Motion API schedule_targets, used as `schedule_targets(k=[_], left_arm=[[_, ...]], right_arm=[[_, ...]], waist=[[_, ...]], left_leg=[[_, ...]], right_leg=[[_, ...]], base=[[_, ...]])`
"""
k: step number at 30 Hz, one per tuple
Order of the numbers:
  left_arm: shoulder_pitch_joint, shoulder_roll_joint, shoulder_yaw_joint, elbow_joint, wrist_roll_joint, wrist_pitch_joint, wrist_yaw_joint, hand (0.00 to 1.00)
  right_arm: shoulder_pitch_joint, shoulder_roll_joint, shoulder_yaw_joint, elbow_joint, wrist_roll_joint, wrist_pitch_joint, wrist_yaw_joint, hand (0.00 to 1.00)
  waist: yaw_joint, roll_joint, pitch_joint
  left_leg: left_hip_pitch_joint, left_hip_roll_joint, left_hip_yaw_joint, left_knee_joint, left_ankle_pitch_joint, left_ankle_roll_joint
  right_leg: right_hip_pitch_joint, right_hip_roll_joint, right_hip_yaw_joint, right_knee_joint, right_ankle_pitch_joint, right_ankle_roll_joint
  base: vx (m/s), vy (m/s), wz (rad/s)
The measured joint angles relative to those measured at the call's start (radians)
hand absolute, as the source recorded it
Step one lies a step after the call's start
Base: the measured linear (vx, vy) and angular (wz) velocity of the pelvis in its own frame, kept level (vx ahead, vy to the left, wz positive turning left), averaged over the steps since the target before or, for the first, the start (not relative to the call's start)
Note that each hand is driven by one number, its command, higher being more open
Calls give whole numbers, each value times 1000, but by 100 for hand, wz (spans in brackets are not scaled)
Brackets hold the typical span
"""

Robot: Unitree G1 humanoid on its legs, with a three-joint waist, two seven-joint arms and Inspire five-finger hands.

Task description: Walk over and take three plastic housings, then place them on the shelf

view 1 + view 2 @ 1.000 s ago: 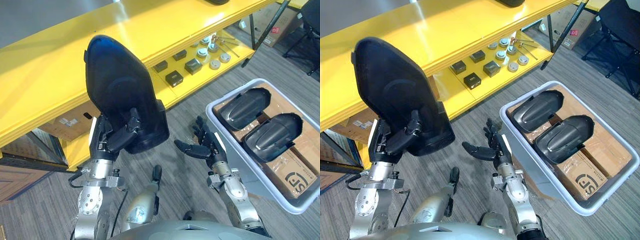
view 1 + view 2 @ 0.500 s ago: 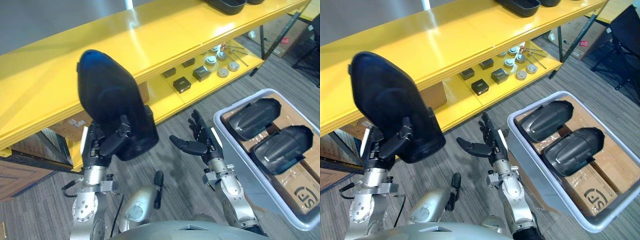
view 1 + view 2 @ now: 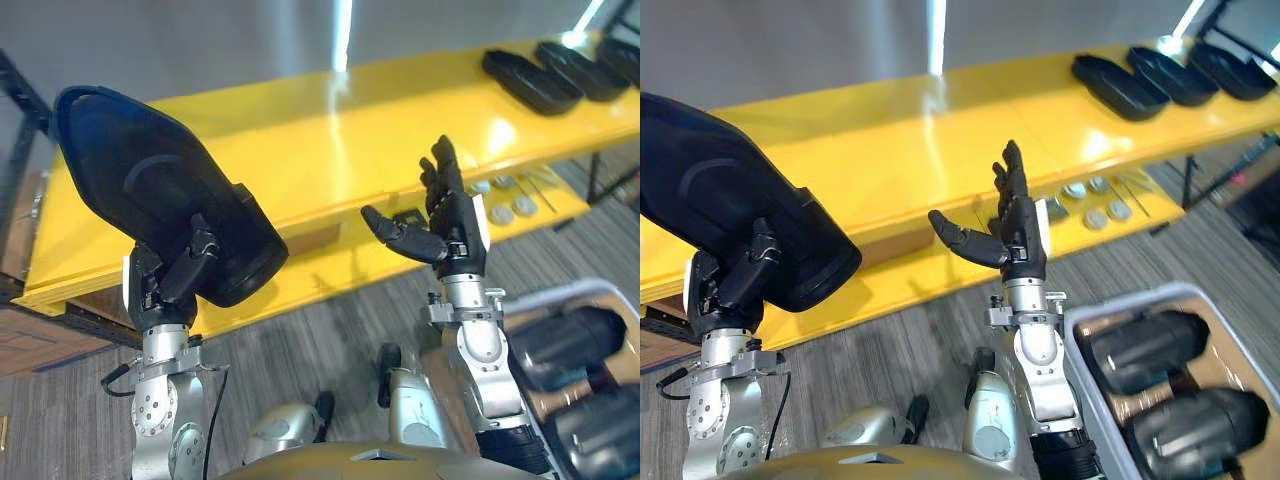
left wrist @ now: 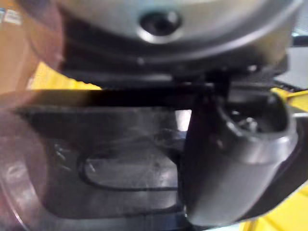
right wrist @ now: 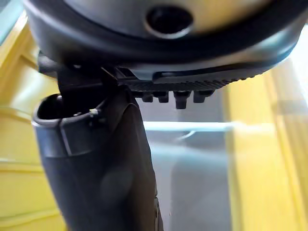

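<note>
Yellow shelf [image 3: 330, 150] spans the background, with three black housings [image 3: 1120, 85] lying on its top at far right. Left hand [image 3: 170, 285] is curled round a black plastic housing [image 3: 150, 200] held up before the shelf; right hand [image 3: 450, 225] stands empty, fingers straight and spread.

We find the black housing [image 3: 730, 215] running off the left edge in the right eye view, and it covers most of the left hand [image 3: 172, 285] curled round its lower end. The grey bin [image 3: 1140, 296] is cut off at the lower right corner, and the two housings [image 3: 1137, 350] in it are smeared, so we cannot tell their details. The small round parts [image 3: 1097, 213] on the lower shelf [image 3: 930, 280] are too small for us to name, and some lie behind the right hand [image 3: 1018, 232]. On the top shelf [image 3: 300, 150], the end housing [image 3: 622, 55] is clipped by the right edge.
</note>
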Motion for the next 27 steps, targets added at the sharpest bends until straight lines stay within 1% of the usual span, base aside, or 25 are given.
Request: schedule_targets(k=[1, 2, 3, 4, 5, 6, 7, 8, 9, 10, 11, 12, 13, 14, 15, 16, 17, 18, 19, 21, 22, 24, 25, 26, 27], left_arm=[[9, 11, 11, -8, -3, -19, 4, 0], [17, 18, 30, -12, -6, -27, 10, 0], [20, 17, 50, -10, -11, -37, 19, 0], [39, -15, 73, -6, -45, -40, 37, 0], [65, -22, 88, -6, -53, -40, 40, 0], [75, -22, 95, -7, -54, -40, 40, 0], [71, -20, 100, -6, -52, -39, 38, 0], [66, -34, 81, -4, -49, -35, 31, 0], [59, -42, 70, -2, -47, -32, 13, 0], [51, -42, 66, -2, -47, -31, 3, 0], [24, -40, 57, -2, -42, -31, -18, 0], [-12, -40, 43, -3, -31, -32, -38, 0], [-30, -40, 34, -5, -31, -32, -50, 0], [-58, -37, 7, -14, -30, -32, -69, 0], [-79, -31, -31, -25, -30, -31, -91, 0], [-79, -28, -50, -43, -27, -29, -102, 0], [-91, -2, -70, -59, -28, -23, -130, 0], [-107, 29, -96, -73, -27, 2, -144, 0], [-118, 52, -103, -83, -27, 28, -171, 0], [-118, 63, -106, -98, -26, 54, -198, 0], [-118, 70, -117, -105, -25, 79, -234, 0], [-119, 83, -123, -109, -16, 113, -270, 0], [-121, 94, -136, -109, 5, 141, -287, 0], [-128, 107, -157, -109, 8, 178, -297, 0], [-133, 115, -167, -109, 8, 197, -298, 0]], right_arm=[[-8, -4, -3, -16, 1, -17, 0, 100], [-24, -8, -1, -17, 1, -31, 2, 100], [-53, -20, 0, -16, 1, -39, 4, 100], [-119, -74, -2, -14, 31, -42, 23, 100], [-139, -90, -2, -16, 70, -42, 46, 100], [-147, -98, -8, -21, 91, -45, 56, 100], [-155, -106, -32, -25, 118, -49, 65, 100], [-154, -122, -75, -25, 150, -43, 87, 100], [-150, -127, -116, -26, 177, -39, 108, 100], [-149, -127, -137, -27, 193, -39, 118, 100], [-149, -127, -178, -37, 217, -39, 131, 100], [-146, -126, -212, -59, 238, -36, 132, 100], [-145, -125, -229, -70, 240, -36, 131, 100], [-142, -122, -252, -82, 240, -35, 126, 100], [-122, -121, -269, -92, 237, -30, 115, 100], [-112, -124, -269, -96, 233, -28, 103, 100], [-87, -97, -263, -95, 233, -24, 83, 100], [-62, -89, -257, -97, 233, -17, 77, 100], [-43, -79, -257, -101, 234, 0, 75, 100], [-21, -62, -259, -115, 234, 13, 74, 100], [21, -45, -270, -145, 235, 24, 73, 100], [57, -33, -278, -164, 235, 39, 76, 100], [78, -32, -279, -173, 235, 51, 79, 100], [92, -32, -283, -174, 235, 59, 86, 100], [98, -32, -285, -174, 235, 65, 89, 100]], waist=[[10, -13, -11], [27, -38, -30], [42, -60, -47], [58, -19, -64], [61, 6, -84], [58, 16, -92], [48, 19, -93], [29, 36, -97], [27, 40, -96], [29, 39, -96], [27, 40, -96], [25, 42, -98], [19, 44, -99], [0, 44, -99], [-13, 61, -110], [-18, 75, -119], [-28, 43, -121], [-35, 32, -121], [-47, 24, -123], [-55, 19, -124], [-57, 15, -126], [-60, 6, -131], [-66, -1, -135], [-80, -5, -137], [-87, -6, -137]], left_leg=[[3, 12, 32, 31, -73, 23], [2, 35, 96, 48, -112, 6], [4, 45, 131, 69, -141, -4], [5, 102, 137, 120, -206, -22], [17, 139, 147, 121, -224, -32], [18, 158, 160, 147, -212, -44], [-23, 171, 188, 249, -208, -49], [-92, 197, 220, 413, -188, -84], [-157, 225, 270, 544, -160, -114], [-169, 241, 294, 553, -168, -114], [-195, 265, 318, 514, -185, -122], [-213, 278, 336, 396, -184, -128], [-223, 280, 340, 323, -176, -137], [-221, 279, 350, 163, -122, -145], [-202, 279, 354, 1, 29, -146], [-195, 292, 351, -54, 165, -160], [-159, 263, 377, -84, 170, -144], [-112, 241, 394, -148, 181, -128], [-72, 223, 407, -205, 197, -120], [-48, 211, 412, -241, 203, -114], [-36, 205, 422, -260, 203, -113], [-32, 205, 428, -275, 203, -113], [-30, 205, 435, -288, 205, -115], [-29, 205, 438, -297, 208, -116], [-26, 205, 441, -305, 210, -115]], right_leg=[[42, -3, -16, 0, -5, -9], [93, 1, -18, -49, -13, -20], [139, 15, -10, -119, 1, -32], [179, 66, -23, -143, 38, -35], [202, 96, -37, -171, 37, -37], [222, 111, -50, -194, 43, -46], [243, 120, -63, -214, 76, -83], [290, 132, -88, -241, 74, -96], [342, 135, -102, -275, 77, -93], [367, 133, -102, -294, 76, -94], [402, 125, -107, -326, 76, -93], [415, 110, -111, -342, 76, -93], [416, 98, -114, -345, 76, -93], [421, 76, -119, -345, 76, -91], [430, 67, -123, -338, 68, -64], [432, 69, -120, -327, 52, -40], [437, 31, -105, -306, 24, -9], [435, 6, -103, -286, 25, -7], [437, -11, -104, -278, 30, 1], [444, -21, -107, -278, 35, 10], [444, -26, -111, -278, 43, 21], [438, -27, -115, -279, 45, 24], [431, -26, -120, -280, 46, 25], [427, -26, -122, -282, 46, 26], [426, -26, -122, -283, 47, 27]], base=[[197, -163, 71], [274, -266, 59], [294, -285, 20], [376, -306, 1], [333, -209, -3], [356, -179, 23], [355, -166, 59], [447, -156, 64], [306, -89, 39], [407, -79, 6], [367, -52, -3], [428, -38, 2], [300, 70, 6], [274, 134, 6], [272, 168, -3], [325, 204, -19], [309, 202, -26], [286, 187, -25], [183, 144, -13], [129, 97, -5], [107, 71, -4], [79, 39, -7], [42, -6, -8], [31, -12, -9], [14, -9, -9]])
